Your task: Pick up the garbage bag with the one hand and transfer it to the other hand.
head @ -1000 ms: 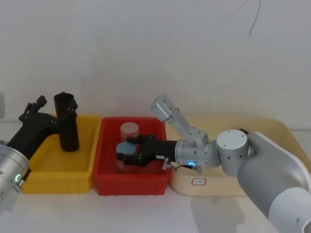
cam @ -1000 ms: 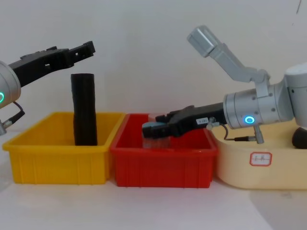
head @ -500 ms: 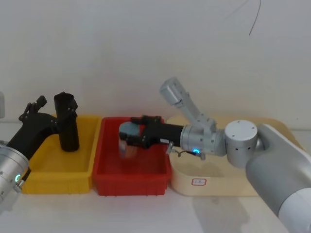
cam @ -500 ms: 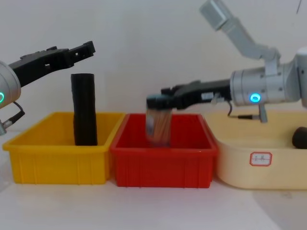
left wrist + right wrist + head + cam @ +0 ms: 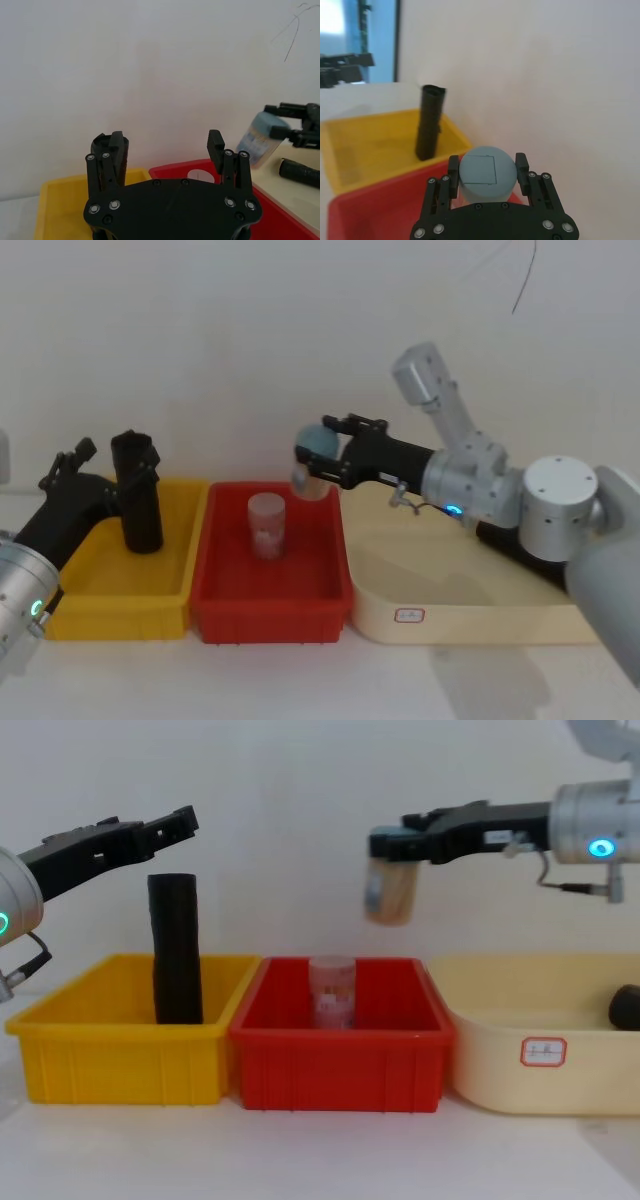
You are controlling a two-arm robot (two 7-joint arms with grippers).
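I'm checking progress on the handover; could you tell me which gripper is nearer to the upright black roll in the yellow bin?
Left. The left gripper hovers open just above the garbage bag. The right gripper is away over the red bin, shut on a blue-lidded jar.

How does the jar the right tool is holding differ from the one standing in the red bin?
The held jar hangs in the right tool above the red bin; the other jar stands on the bin floor, free of any tool. The held jar hangs slightly tilted; the other jar is upright. The held jar wears a blue lid, plain in the right wrist view; the other jar has a pale pink lid. Both are pale cylinders of similar size.
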